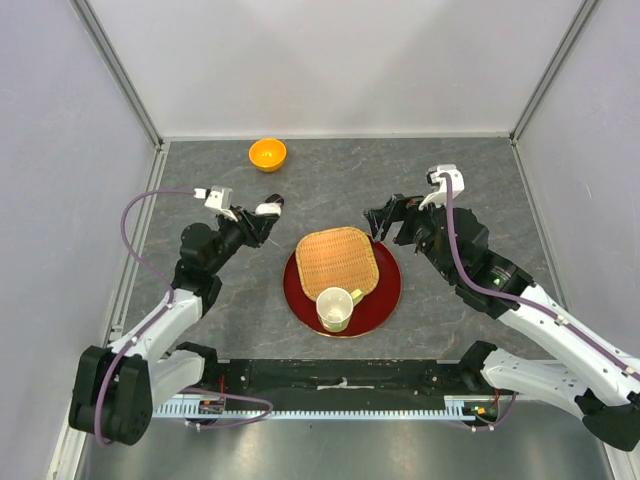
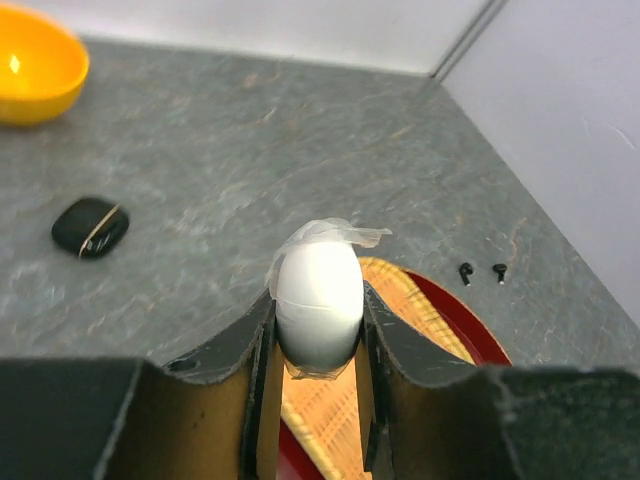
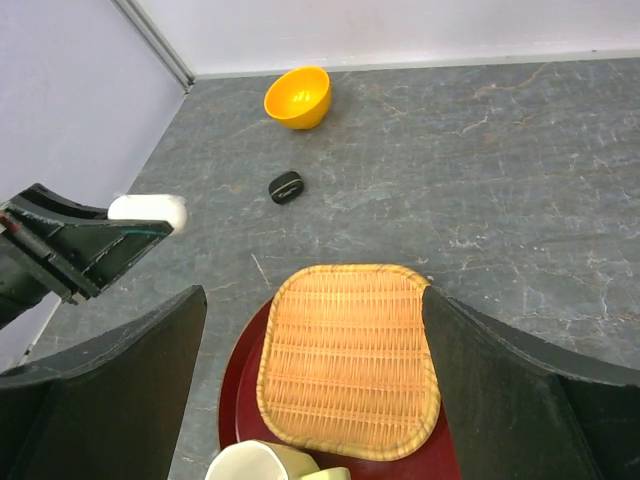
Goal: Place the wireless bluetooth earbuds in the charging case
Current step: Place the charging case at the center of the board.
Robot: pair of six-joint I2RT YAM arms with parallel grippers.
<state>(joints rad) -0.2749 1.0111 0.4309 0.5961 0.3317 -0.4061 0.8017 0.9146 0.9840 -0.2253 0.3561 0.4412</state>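
Observation:
My left gripper [image 2: 318,330] is shut on a white, egg-shaped charging case [image 2: 318,295] with a scrap of clear film on its top; it hangs left of the woven tray [image 1: 337,262]. The same white case [image 1: 266,209] shows from above and in the right wrist view [image 3: 147,207]. A black charging case [image 2: 90,227] lies closed on the grey table [image 3: 285,186]. Two tiny black earbuds [image 2: 466,272] [image 2: 499,271] lie on the table beyond the red plate. My right gripper [image 3: 314,295] stands wide open above the tray's far edge, holding nothing.
The woven tray [image 3: 348,365] rests on a round red plate [image 1: 386,298], and a pale cup [image 1: 335,308] stands at the plate's near side. An orange bowl [image 1: 267,153] sits at the back left. Grey walls enclose the table on three sides.

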